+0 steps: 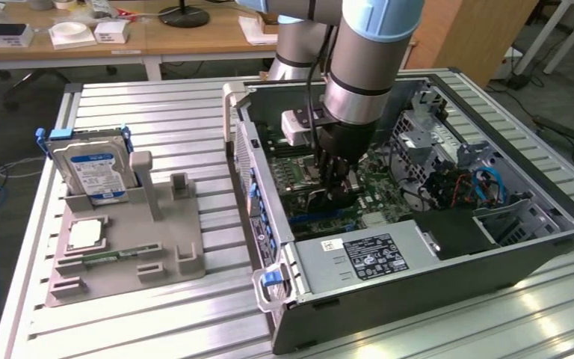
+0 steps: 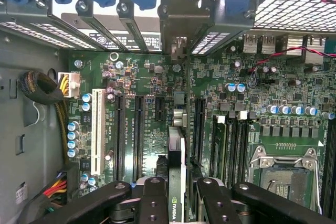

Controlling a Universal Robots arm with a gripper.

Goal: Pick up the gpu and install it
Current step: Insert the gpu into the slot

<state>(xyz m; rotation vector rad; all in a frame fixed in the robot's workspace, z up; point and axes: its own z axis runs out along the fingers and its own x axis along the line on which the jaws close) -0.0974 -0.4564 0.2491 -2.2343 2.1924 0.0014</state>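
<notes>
An open dark-grey metal computer case (image 1: 526, 258) lies on a ribbed aluminium table (image 1: 167, 101), its green motherboard (image 1: 302, 173) exposed. At the case's 9 o'clock sits a grey plastic parts holder (image 1: 182, 239). A thick silver hard drive with blue-white label (image 1: 93, 176) stands upright in the holder's 11 o'clock corner. A small square silver processor chip (image 1: 86, 234) lies flat at the drive's 6 o'clock. A wooden desk (image 1: 197, 37) stands behind the table.

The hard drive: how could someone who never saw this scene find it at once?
Look at the grey holder tray on the metal table, beside the open computer case. The hard drive stands upright at its far end, silver with a blue-white label, unlike the flat square chip nearby.
</notes>
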